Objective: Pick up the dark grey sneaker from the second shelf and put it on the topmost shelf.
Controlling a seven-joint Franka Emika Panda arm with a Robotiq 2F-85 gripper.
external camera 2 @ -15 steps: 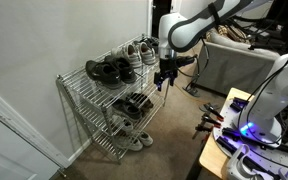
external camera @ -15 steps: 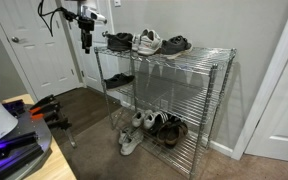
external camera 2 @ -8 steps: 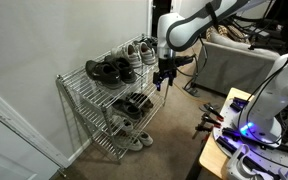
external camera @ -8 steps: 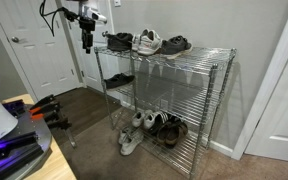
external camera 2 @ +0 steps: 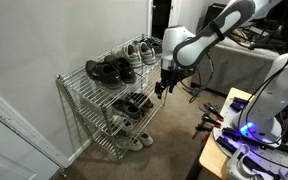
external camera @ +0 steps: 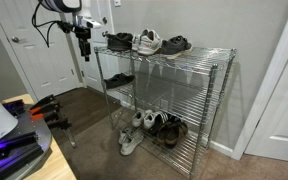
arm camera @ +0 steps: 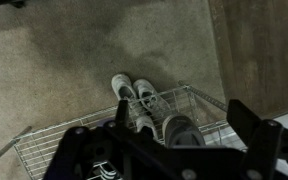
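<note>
Wrist view — end effector (arm camera: pixel 164 150) spread above chrome wire-grid rack (arm camera: pixel 199 100), pale sneakers (arm camera: pixel 134 98).

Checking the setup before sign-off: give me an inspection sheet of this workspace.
Surface: wire rack on carpet.
Job's things: dark sneaker lies on the second shelf; top shelf already holds three pairs of shoes.
Clutter: dark shoes, white-grey sneakers and dark grey sneakers on top; white pair and dark pair at the bottom.
Gripper: gripper open, empty, beside the rack's end near top-shelf height.
Cables: cable hangs by the arm.
Surroundings: door, desk with gear.
</note>
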